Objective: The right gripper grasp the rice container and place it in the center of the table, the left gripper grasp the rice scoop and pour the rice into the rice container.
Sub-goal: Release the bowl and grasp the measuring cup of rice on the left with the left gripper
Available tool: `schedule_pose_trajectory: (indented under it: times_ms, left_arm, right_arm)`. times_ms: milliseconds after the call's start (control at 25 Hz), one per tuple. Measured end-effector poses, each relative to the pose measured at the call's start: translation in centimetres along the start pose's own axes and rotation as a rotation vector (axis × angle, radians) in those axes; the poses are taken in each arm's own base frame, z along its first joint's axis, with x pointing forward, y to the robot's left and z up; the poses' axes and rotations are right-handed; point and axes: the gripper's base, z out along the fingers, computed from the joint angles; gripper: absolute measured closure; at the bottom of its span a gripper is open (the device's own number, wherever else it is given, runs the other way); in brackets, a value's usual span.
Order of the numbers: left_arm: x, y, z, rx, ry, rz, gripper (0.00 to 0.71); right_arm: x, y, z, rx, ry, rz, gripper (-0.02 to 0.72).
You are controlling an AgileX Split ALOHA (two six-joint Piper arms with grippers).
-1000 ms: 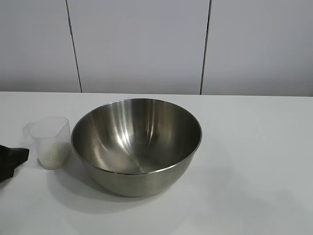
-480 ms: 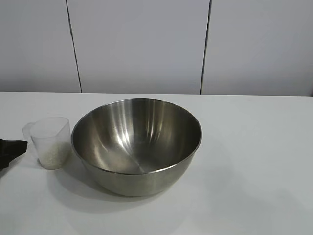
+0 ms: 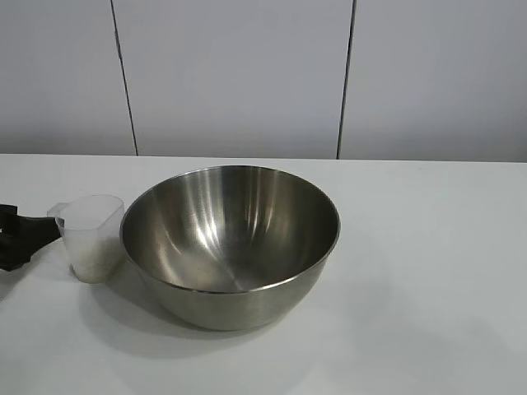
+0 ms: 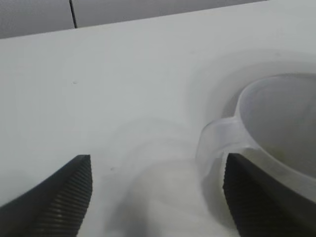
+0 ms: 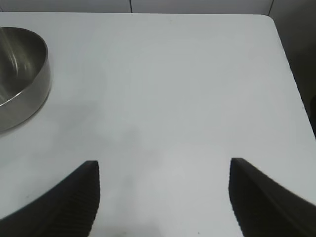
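The large round stainless-steel rice container (image 3: 230, 243) stands at the middle of the plain white table (image 3: 428, 271). Just left of it, the small translucent plastic rice scoop (image 3: 92, 237) holds white rice (image 3: 92, 262). The black left gripper (image 4: 157, 185) sits at the scoop's left, fingers spread, one finger (image 4: 256, 197) against the scoop. The black right gripper (image 5: 163, 190) hangs spread wide, right of the container, holding nothing.

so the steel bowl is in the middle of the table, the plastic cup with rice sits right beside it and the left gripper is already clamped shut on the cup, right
Not quite. The left gripper is open, not clamped: the left wrist view shows its fingers wide apart, one against the rice scoop. The rest holds: the rice container sits mid-table, and the scoop, with rice in it, stands right beside it.
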Motion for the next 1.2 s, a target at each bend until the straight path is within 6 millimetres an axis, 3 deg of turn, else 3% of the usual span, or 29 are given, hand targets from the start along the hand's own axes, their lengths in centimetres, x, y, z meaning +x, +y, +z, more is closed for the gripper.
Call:
schedule_pose_trajectory:
  times_ms: [160,760,1040,1200]
  left_arm:
    - [1.0,0.2,0.7,0.007,0.024,-0.013,0.173]
    - [-0.2,1.2,1.9,0.001,-0.032,0.000,0.204]
    - [-0.5,1.4,2.1,-0.002,-0.043,-0.011,0.298]
    - [-0.5,1.4,2.1,-0.001,-0.043,-0.012,0.437]
  right_arm:
    - [0.0,0.0,0.0,0.000,0.000,0.000,0.201]
    - [0.0,0.0,0.0,0.000,0.001,0.000,0.201]
    - [0.0,0.0,0.0,0.000,0.001,0.000,0.201]
    - [0.0,0.0,0.0,0.000,0.001,0.000,0.201]
